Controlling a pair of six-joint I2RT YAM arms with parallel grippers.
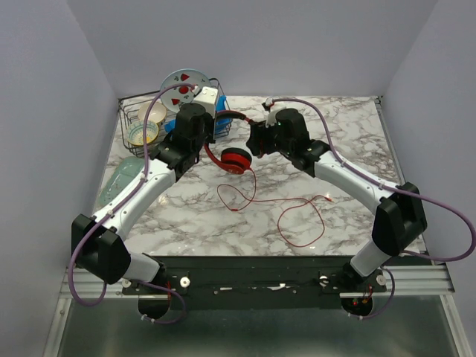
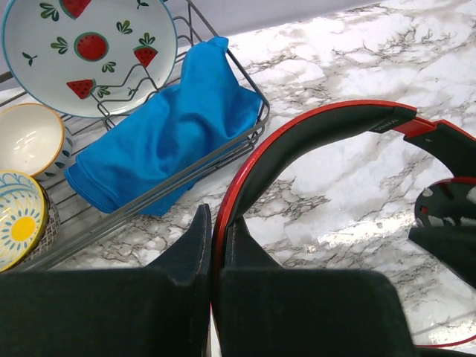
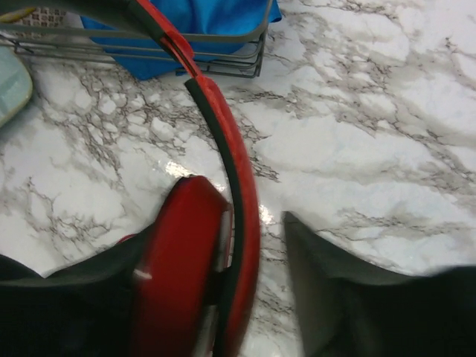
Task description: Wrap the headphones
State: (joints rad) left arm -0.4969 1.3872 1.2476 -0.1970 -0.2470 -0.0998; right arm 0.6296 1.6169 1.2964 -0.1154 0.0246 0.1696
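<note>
Wire rack [image 2: 89,223] holding blue cloth [image 2: 175,126] is clear of the headphones [image 2: 297,132].

This is a robot test booth. Plain pale walls [image 1: 260,44] stand close around the marble desk [image 1: 349,126]. A left arm [image 1: 141,190] and a right arm [image 1: 349,178] are bolted to a metal rail [image 1: 424,281] at the desk's near edge.
</note>
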